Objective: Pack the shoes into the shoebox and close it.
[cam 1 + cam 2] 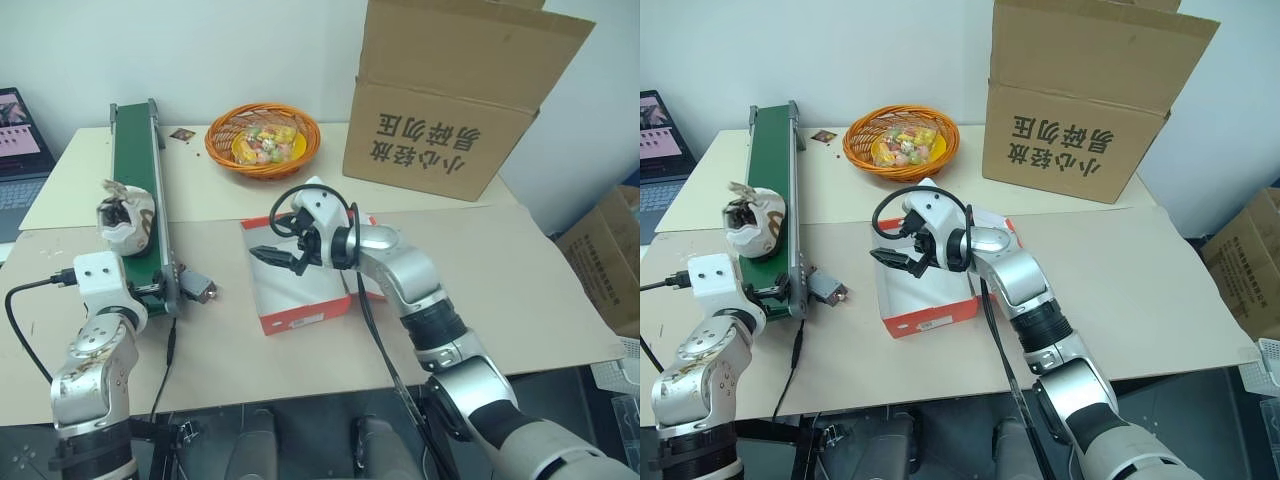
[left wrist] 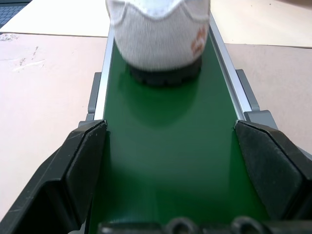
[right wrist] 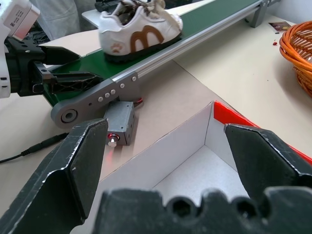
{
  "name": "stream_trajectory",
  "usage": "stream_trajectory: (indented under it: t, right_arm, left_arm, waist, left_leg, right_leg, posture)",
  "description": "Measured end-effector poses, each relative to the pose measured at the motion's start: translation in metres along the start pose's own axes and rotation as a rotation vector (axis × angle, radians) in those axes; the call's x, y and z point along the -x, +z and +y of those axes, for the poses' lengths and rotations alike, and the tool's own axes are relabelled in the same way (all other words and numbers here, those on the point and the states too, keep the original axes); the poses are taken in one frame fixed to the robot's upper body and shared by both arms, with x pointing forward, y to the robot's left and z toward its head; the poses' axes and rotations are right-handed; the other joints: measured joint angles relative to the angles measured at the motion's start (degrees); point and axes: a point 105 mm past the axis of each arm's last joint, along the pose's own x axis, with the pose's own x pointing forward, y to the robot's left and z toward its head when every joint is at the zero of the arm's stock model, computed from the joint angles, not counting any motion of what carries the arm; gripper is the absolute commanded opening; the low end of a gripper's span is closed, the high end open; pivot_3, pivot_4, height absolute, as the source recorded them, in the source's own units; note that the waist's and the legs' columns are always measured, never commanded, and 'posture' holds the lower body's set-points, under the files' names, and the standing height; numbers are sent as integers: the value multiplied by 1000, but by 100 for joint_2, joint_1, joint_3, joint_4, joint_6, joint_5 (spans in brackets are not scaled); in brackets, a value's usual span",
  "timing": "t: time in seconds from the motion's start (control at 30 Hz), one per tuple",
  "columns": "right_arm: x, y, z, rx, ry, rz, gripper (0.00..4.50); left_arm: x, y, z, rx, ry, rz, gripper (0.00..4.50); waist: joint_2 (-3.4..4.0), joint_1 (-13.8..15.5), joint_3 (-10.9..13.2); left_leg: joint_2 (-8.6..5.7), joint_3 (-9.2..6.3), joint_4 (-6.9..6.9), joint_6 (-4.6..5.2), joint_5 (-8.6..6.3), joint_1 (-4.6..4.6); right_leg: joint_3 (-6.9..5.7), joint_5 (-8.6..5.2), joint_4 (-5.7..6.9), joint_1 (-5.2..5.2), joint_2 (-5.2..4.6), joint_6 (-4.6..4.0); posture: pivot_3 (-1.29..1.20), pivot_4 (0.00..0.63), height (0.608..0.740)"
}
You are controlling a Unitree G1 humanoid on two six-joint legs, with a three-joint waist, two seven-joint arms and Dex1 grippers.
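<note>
While the large brown printed carton [image 1: 455, 95] stands at the far right of the tan table [image 1: 560, 290], the long green conveyor belt [image 1: 140, 190] runs along the left part, its near end with a small grey motor box [image 3: 119, 122] beside it. Between the two, near the middle of the table, lies the shoebox [image 1: 300, 300], red-orange outside and white inside, open on top and with nothing visible inside it. The right gripper [image 1: 275, 257] hangs over the shoebox's open top with its two black fingers [image 3: 78, 165] spread wide apart and nothing between them. Beyond the box, at the far side of the table, sits an orange wicker basket [image 1: 262, 140] filled with small colourful items. One white sneaker [image 3: 139, 31] with dark laces and a brown mark on its side rests on the green belt, partway along it. The left gripper [image 2: 170, 161] sits low over the belt's near end, pointing along it toward the sneaker, fingers [image 2: 73, 170] parted about as wide as the belt and apart from the shoe. A laptop [image 1: 20, 160] shows at the far left edge.
</note>
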Motion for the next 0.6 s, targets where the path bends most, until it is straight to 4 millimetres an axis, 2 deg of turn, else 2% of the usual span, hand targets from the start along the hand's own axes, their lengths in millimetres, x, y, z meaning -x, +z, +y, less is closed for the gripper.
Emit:
stream_trajectory:
  t: [0.23, 0.3, 0.33, 0.43, 0.47, 0.6]
  right_arm:
    - [1, 3, 1, 4, -1, -7, 4479]
    - [1, 2, 1, 0, -2, -4, 4500]
    - [1, 2, 0, 0, -6, -3, 4500]
    - [1, 4, 0, -1, -9, -8, 4500]
    - [1, 4, 0, -3, -8, -9, 4500]
    - [2, 5, 0, -8, -9, -15, 4500]
  left_arm:
    - [-2, 1, -1, 5, -3, 1, 4500]
    - [-2, 1, -2, 5, -5, -1, 3978]
    - [-2, 1, -4, 6, -10, -6, 3860]
    - [-2, 2, -12, 12, -31, -20, 2774]
    - [-2, 3, -12, 13, -32, -23, 2636]
    - [-4, 11, -16, 28, -41, -47, 2636]
  waist:
    - [0, 5, 0]
    - [0, 6, 0]
    - [0, 7, 0]
    - [0, 16, 0]
    - [0, 15, 0]
    - [0, 11, 0]
  left_leg:
    - [0, 0, 0, 0, 0, 0]
    - [0, 0, 0, 0, 0, 0]
    - [-1, 0, 0, 0, 0, 0]
    - [0, 0, 1, 0, 0, 0]
    - [0, 0, 0, 0, 0, 0]
    - [0, -1, 1, 0, 0, -1]
  right_leg:
    - [0, 0, 0, 1, 0, 0]
    - [0, 0, 0, 1, 0, 0]
    - [0, 0, 0, 1, 0, 0]
    - [0, 0, 0, 1, 0, 0]
    - [0, 0, 0, 1, 0, 0]
    - [-1, 0, -1, 1, 0, 0]
  posture:
    - [0, 150, 709]
    - [0, 150, 709]
    - [0, 150, 709]
    - [0, 150, 709]
    - [0, 150, 709]
    - [0, 150, 709]
